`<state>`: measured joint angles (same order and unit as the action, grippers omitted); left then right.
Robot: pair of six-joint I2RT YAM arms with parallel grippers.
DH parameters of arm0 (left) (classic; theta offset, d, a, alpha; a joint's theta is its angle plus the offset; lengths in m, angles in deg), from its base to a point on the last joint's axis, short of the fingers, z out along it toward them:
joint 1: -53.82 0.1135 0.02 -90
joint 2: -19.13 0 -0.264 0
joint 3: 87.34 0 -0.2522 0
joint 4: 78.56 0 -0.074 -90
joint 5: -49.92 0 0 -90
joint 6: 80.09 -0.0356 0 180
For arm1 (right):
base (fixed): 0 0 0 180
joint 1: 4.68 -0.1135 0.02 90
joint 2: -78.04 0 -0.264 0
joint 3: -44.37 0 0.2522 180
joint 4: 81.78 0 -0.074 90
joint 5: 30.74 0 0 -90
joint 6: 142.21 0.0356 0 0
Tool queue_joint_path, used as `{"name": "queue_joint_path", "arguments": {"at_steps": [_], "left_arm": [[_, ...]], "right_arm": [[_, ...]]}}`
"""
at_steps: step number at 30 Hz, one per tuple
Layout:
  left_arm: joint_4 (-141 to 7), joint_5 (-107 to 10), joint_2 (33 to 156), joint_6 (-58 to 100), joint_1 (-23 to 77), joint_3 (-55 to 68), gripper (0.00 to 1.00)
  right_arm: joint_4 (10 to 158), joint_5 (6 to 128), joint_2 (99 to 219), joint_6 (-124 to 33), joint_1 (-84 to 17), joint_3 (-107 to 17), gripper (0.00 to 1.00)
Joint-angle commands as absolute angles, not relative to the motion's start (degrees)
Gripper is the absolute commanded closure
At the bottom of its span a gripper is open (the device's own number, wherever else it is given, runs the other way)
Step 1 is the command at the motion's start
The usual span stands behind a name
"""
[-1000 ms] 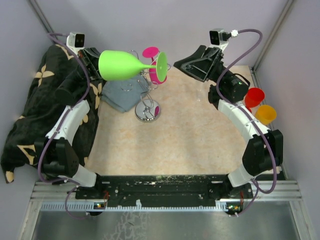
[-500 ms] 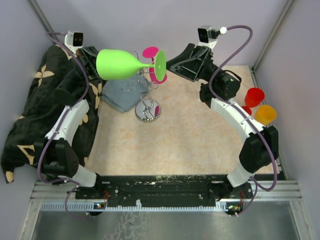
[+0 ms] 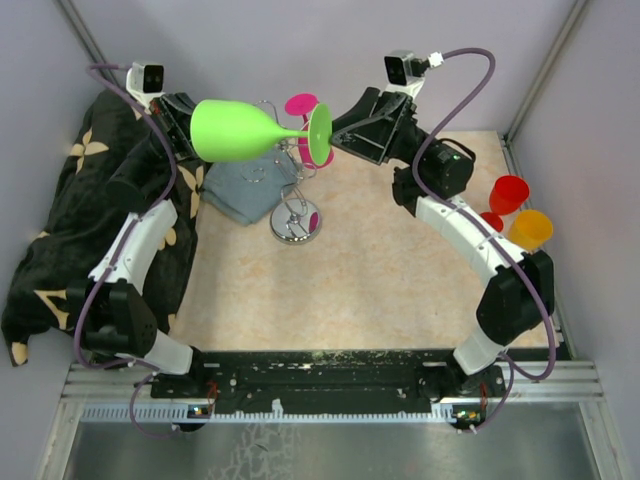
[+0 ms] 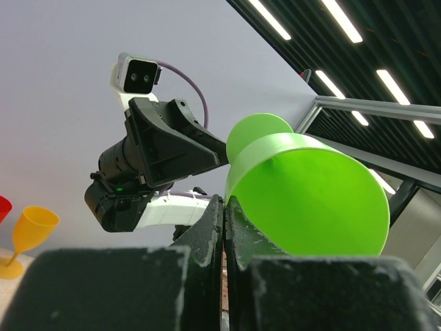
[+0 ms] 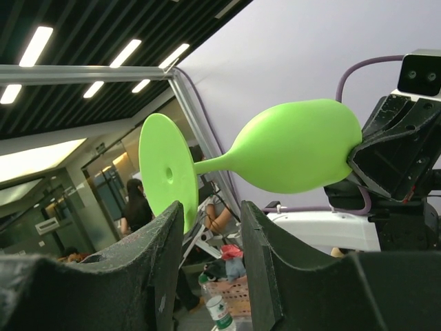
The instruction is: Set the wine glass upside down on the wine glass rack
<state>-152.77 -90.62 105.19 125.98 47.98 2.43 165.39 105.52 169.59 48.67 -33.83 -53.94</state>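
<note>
The lime green wine glass (image 3: 235,130) hangs sideways in the air at the back, bowl to the left and foot disc (image 3: 320,135) to the right. My left gripper (image 3: 185,125) is shut on the bowl's rim; in the left wrist view its fingers (image 4: 213,227) press together beside the green bowl (image 4: 310,200). My right gripper (image 3: 340,138) stands open just right of the foot. In its wrist view the foot disc (image 5: 165,176) sits above the left finger and the stem passes over the gap (image 5: 210,214). The silver wine glass rack (image 3: 296,225) stands below the glass.
A pink glass (image 3: 302,105) hangs on the rack. A grey cloth (image 3: 250,190) lies left of the rack's base, with a black floral cloth (image 3: 60,230) along the left edge. Red (image 3: 510,192) and orange (image 3: 530,228) glasses stand at the right edge.
My right arm has swung left, bringing its open gripper close to the glass's foot. The left gripper and the glass have barely shifted.
</note>
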Motion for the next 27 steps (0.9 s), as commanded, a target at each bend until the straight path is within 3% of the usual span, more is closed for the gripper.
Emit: {"name": "queue_joint_path", "arguments": {"at_steps": [1, 13, 24, 27], "left_arm": [[-159.9, -89.9, 104.1, 126.0, 48.4, 2.2, 0.98], [-161.2, -89.6, 104.6, 126.0, 48.4, 3.3, 0.98], [-162.3, -89.2, 105.4, 126.4, 48.4, 3.9, 0.98], [-162.4, -89.1, 105.5, 126.4, 48.3, 4.0, 0.98]], "right_arm": [[166.7, 105.2, 168.6, 47.6, -35.0, -57.0, 0.61], [165.8, 105.4, 167.7, 46.8, -36.4, -57.4, 0.72], [165.3, 105.7, 167.0, 46.4, -37.4, -57.9, 0.75], [164.7, 105.6, 166.7, 45.8, -37.4, -57.5, 0.96]]}}
